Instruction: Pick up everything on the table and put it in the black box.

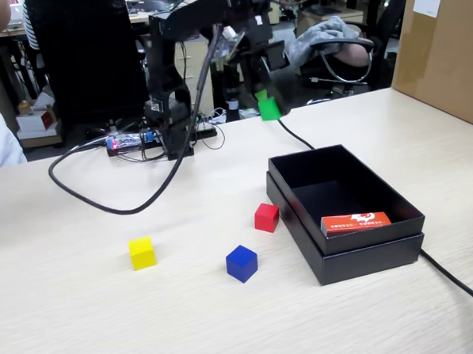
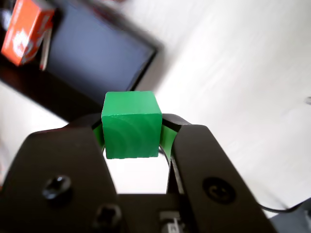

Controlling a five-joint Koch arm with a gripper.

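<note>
Nearest the fixed camera, on the wide pale beige wood-grain table (image 1: 85, 312), lie three small plain cubes, each standing apart from the others: a blue cube (image 1: 242, 263) foremost, a yellow cube (image 1: 142, 252) to its left, and a red cube (image 1: 266, 217) slightly farther back, just beside the near-left wall of the shallow matte black rectangular cardboard box (image 1: 368, 257). The box, with a stepped double rim, sits to the right of the cubes; inside it, against the near wall, lies a flat orange-red packet with white print (image 1: 355, 223). A thick black cable (image 1: 103, 201) loops across the table behind the cubes toward the arm's base, and another runs past the box's right corner. Farther back, the black arm reaches rightward, and its gripper (image 1: 268, 105) is raised above the table behind the box's far corner, clamped on a small green cube (image 1: 269, 108). In the wrist view the two black jaws press on opposite sides of the green cube (image 2: 131, 125), which is held clear of the table; beyond it, blurred, appear the box (image 2: 97, 53) and the packet (image 2: 26, 30). At far right stands a big brown cardboard carton (image 1: 444, 47).
</note>
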